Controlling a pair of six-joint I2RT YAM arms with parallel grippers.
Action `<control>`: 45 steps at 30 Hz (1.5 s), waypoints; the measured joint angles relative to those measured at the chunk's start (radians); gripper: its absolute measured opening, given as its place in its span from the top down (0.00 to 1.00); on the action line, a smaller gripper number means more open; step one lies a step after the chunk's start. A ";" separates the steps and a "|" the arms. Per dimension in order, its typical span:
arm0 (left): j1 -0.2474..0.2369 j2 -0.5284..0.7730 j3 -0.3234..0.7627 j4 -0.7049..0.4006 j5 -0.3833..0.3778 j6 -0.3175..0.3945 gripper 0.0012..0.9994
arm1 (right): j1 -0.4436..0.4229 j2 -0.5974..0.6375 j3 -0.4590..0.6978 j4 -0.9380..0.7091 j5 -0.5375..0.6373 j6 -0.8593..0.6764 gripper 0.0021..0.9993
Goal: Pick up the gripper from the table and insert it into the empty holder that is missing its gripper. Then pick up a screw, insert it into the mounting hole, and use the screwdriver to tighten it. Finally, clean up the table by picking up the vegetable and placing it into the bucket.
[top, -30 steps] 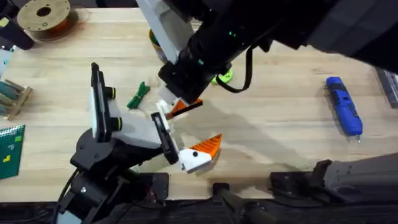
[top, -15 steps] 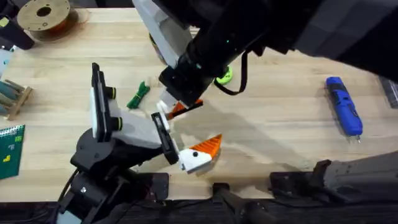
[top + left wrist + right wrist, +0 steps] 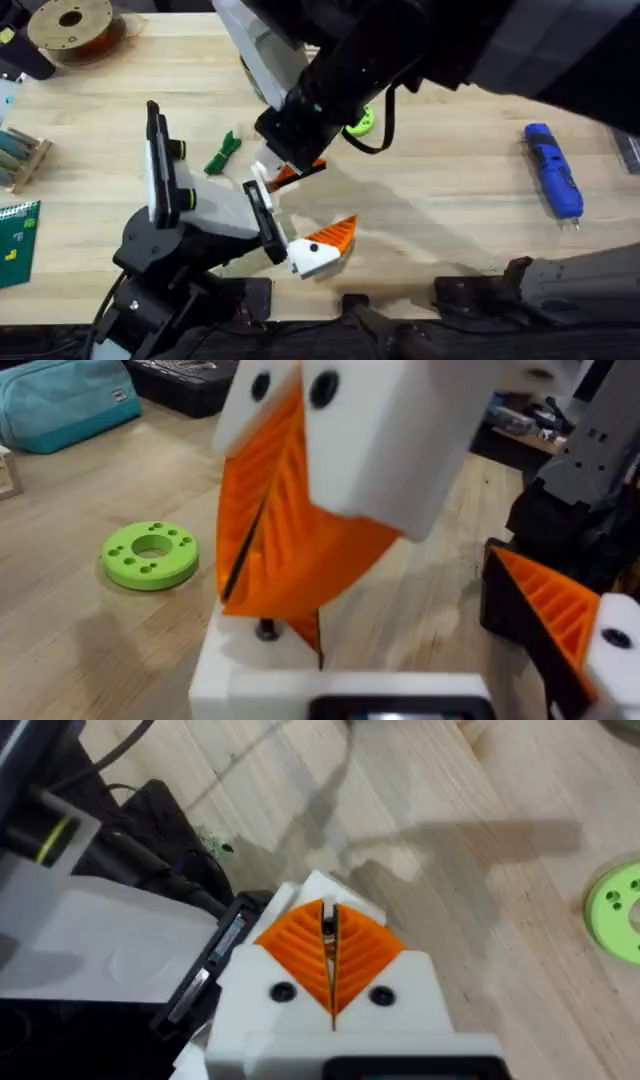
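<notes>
Two arms meet near the middle of the counter (image 3: 450, 215); the left gripper (image 3: 292, 220) lies level with its jaws spread wide, which presents the white holder (image 3: 300, 685) upward with its orange fingertip in place, while its other finger (image 3: 325, 245), already fitted with an orange tip, sits well apart and out of the way. The right gripper (image 3: 290, 165) reaches across from the far side and stands directly over the holder; its ribbed pads (image 3: 360, 955) are pressed together on a small dark screw, and the narrow orange piece (image 3: 305, 635) below them is the fingertip already seated in the holder, though it is hard to separate from the pads themselves. Pinching the screw from above probably lets it go straight down into the mounting hole; it shows as a small dark stud (image 3: 265, 628) on the holder just beside the piece. By my reading the fingertip's insertion is finished and the screw's is under way; the fit will call for close alignment, since a tilted screw could jam. Everything for later lies clear of the work: the blue screwdriver (image 3: 553, 170) far to the right, the dark-green vegetable (image 3: 222, 153) just beyond the left arm, and a lime-green ring (image 3: 150, 555) beyond the right gripper.
</notes>
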 joint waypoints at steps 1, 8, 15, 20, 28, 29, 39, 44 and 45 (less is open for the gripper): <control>0.000 0.000 0.000 0.000 0.000 0.000 0.01 | 0.000 0.000 0.000 -0.001 0.000 0.000 1.00; 0.000 0.000 0.000 0.000 0.000 0.000 0.01 | 0.000 0.000 -0.002 -0.007 0.000 0.000 1.00; 0.000 0.000 0.000 0.000 0.000 0.000 0.01 | 0.000 0.000 -0.020 -0.005 -0.001 0.000 1.00; 0.000 0.000 0.000 0.000 0.000 0.000 0.01 | 0.000 0.000 -0.020 -0.003 -0.001 0.000 1.00; 0.000 0.000 0.000 0.000 0.000 0.000 0.01 | -0.024 0.000 -0.020 -0.010 0.007 0.004 0.12; 0.000 0.000 0.000 0.000 0.000 0.000 0.01 | -0.036 0.000 -0.021 -0.012 0.005 0.004 0.09; 0.000 0.000 0.000 0.000 0.001 0.000 0.01 | -0.128 -0.101 -0.025 -0.095 -0.003 0.003 0.08; 0.000 0.000 0.000 0.000 0.001 0.000 0.01 | -0.144 -0.158 -0.088 -0.095 -0.027 0.003 0.08; 0.000 0.000 0.000 0.000 0.001 0.000 0.01 | -0.145 -0.174 -0.114 -0.095 -0.032 0.004 0.08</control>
